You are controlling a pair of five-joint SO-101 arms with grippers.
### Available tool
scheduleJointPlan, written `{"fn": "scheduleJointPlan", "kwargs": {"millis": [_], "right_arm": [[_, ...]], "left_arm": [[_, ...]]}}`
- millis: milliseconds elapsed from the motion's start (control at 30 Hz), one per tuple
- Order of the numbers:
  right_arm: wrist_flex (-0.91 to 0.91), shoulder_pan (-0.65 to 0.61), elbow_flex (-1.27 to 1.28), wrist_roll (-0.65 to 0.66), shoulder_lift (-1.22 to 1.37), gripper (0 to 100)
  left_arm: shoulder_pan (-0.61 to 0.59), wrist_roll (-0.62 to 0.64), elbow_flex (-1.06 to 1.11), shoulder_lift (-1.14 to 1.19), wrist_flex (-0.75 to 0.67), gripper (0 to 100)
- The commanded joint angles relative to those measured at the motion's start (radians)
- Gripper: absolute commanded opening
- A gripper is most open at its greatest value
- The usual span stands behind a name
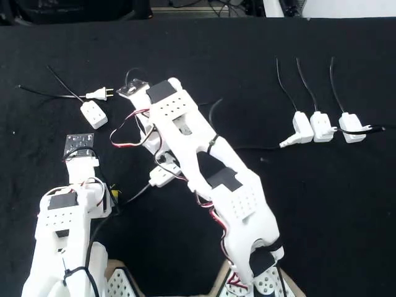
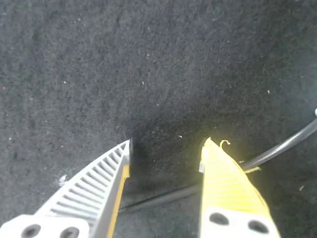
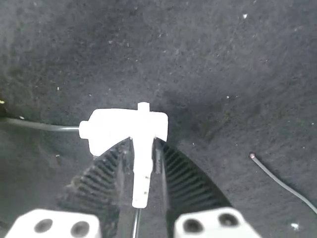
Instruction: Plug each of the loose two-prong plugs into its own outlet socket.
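- The right hand (image 3: 142, 144) is clamped on a white plug (image 3: 141, 171), whose head meets a white socket block (image 3: 111, 126) crosswise
- The left hand (image 2: 166, 146) hangs low over the black table (image 2: 148, 59), its fingers apart with nothing between them; a black cable (image 2: 277, 148) runs underneath
- Towards the table's left, a loose plug (image 1: 99, 94) lies just beside a free outlet socket (image 1: 93, 114)
- Three more sockets (image 1: 320, 125) sit in a row at the right
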Motion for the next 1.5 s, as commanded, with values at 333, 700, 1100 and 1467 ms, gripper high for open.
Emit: {"fn": "scheduleJointPlan", "kwargs": {"millis": [333, 700, 1100, 1467], "right_arm": [[-0.038, -0.009, 0.216, 0.018, -0.232, 1.1], [-0.27, -0.009, 0.664, 0.018, -0.484, 1.1], [-0.476, 0.218, 1.101, 0.167, -0.765, 1.1], [-0.609, 0.293, 1.244, 0.187, -0.75, 4.4]], "left_arm": [[0.002, 0.006, -0.004, -0.02, -0.006, 23], [0.002, 0.006, -0.004, -0.02, -0.006, 23], [0.005, 0.006, -0.004, -0.02, -0.006, 23], [0.008, 0.006, -0.004, -0.02, -0.006, 23]]}}
